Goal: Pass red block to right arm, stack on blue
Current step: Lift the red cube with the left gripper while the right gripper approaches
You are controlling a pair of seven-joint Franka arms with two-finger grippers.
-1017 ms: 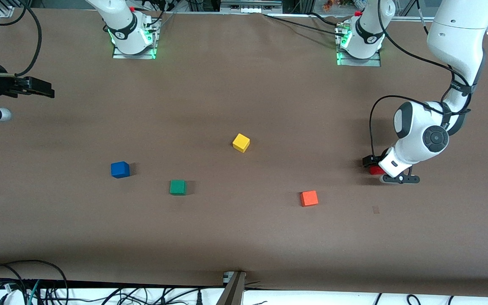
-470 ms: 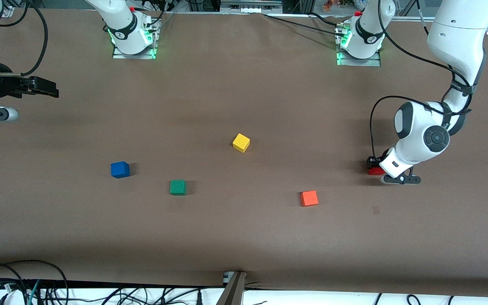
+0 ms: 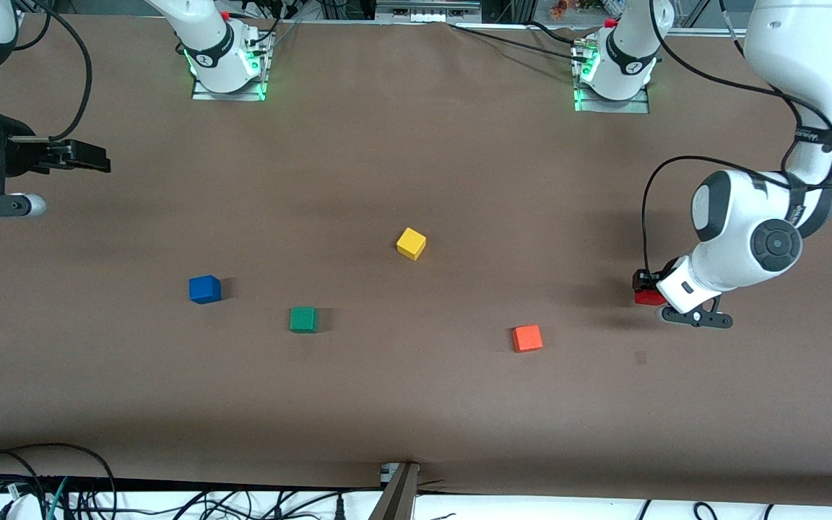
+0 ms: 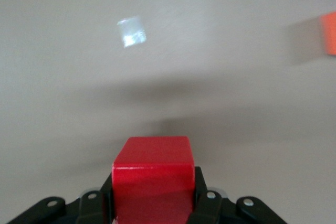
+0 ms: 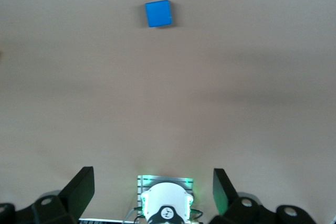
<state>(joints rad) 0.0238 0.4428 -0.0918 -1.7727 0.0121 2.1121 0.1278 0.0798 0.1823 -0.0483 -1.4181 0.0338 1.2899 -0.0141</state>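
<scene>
My left gripper [image 3: 648, 287] is shut on the red block [image 3: 646, 297] and holds it well above the table at the left arm's end. In the left wrist view the red block [image 4: 152, 156] sits between the black fingers [image 4: 206, 203] with its shadow on the table below. The blue cube [image 3: 204, 289] lies on the table toward the right arm's end; it also shows in the right wrist view [image 5: 158, 13]. My right gripper [image 3: 89, 157] is open and empty, up over the table's edge at the right arm's end, well apart from the blue cube.
A green cube [image 3: 303, 319] lies beside the blue one, a little nearer the front camera. A yellow cube [image 3: 411, 243] lies mid-table. An orange cube [image 3: 527, 338] lies between the green cube and the left gripper. Cables hang along the table's front edge.
The left gripper's fingers closed on the red block and it lifted the block. The right gripper moved slightly toward the table's middle.
</scene>
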